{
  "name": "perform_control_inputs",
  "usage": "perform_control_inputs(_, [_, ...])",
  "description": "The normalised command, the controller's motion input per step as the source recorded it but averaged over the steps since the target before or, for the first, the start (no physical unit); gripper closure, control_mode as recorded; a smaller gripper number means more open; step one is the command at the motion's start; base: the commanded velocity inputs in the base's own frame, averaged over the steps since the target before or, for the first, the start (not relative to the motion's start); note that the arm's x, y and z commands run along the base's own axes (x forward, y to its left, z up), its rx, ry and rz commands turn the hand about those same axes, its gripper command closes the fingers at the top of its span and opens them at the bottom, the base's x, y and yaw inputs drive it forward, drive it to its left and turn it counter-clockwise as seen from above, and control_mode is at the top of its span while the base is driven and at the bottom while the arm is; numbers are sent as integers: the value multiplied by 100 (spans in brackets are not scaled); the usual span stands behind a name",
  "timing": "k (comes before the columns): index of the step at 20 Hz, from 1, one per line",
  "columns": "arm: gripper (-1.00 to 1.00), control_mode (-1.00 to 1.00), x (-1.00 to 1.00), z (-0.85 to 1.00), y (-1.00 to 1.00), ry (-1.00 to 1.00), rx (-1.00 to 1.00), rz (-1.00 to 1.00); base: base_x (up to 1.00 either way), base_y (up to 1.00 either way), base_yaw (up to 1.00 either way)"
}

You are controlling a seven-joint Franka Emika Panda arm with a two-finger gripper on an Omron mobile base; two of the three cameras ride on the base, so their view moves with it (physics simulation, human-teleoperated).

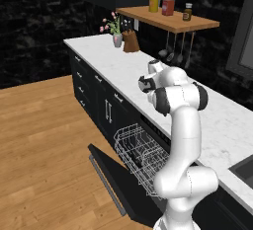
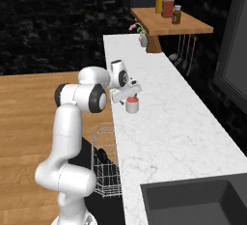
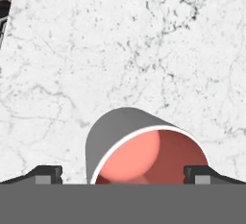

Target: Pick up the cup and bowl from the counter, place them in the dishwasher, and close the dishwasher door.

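Marble of the counter [image 3: 144, 40] spreads bare from my nine o'clock round through twelve to three in the hand view, with its front edge cutting the top-left corner at about eleven o'clock; past that edge shows a sliver of wood floor. In the right base view the slab runs long and open toward the far wall, and the sink [image 2: 193, 202] sits well away at the near end.

My gripper [image 3: 122, 175] hangs over the cup [image 3: 144, 153] with its jaws spread as wide as they go, the left fingertip outside the cup and the right one over its rim; I hold nothing. The cup stands upright on the counter near its front edge, mouth up toward my camera, red inside showing, grey wall facing twelve o'clock. Its long axis runs straight up from the slab. In the right base view the cup sits just below my hand.

Off the counter's front, the dishwasher [image 1: 153, 130] is open: the dishwasher door [image 1: 118, 184] lies dropped flat toward the floor, and the white wire rack [image 1: 141, 155] is pulled out over it. A dark rounded shape rests in the rack in the right base view; I cannot tell if it is the bowl.

Far along the counter stand a flower vase [image 1: 117, 39] and a brown block beside it, under a wooden shelf [image 1: 168, 19] carrying jars. Nothing crowds the cup.
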Motion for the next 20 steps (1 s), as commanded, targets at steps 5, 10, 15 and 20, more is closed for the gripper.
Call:
perform_control_inputs(5, [-100,-100,0,-27,1,1,0,3,0,0,0])
perform_control_inputs(10, [100,-100,0,-27,2,2,0,3,0,0,0])
perform_control_inputs(15, [100,-100,0,-13,15,1,0,2,0,0,0])
perform_control_inputs(20, [100,-100,-16,-1,11,0,0,0,0,0,0])
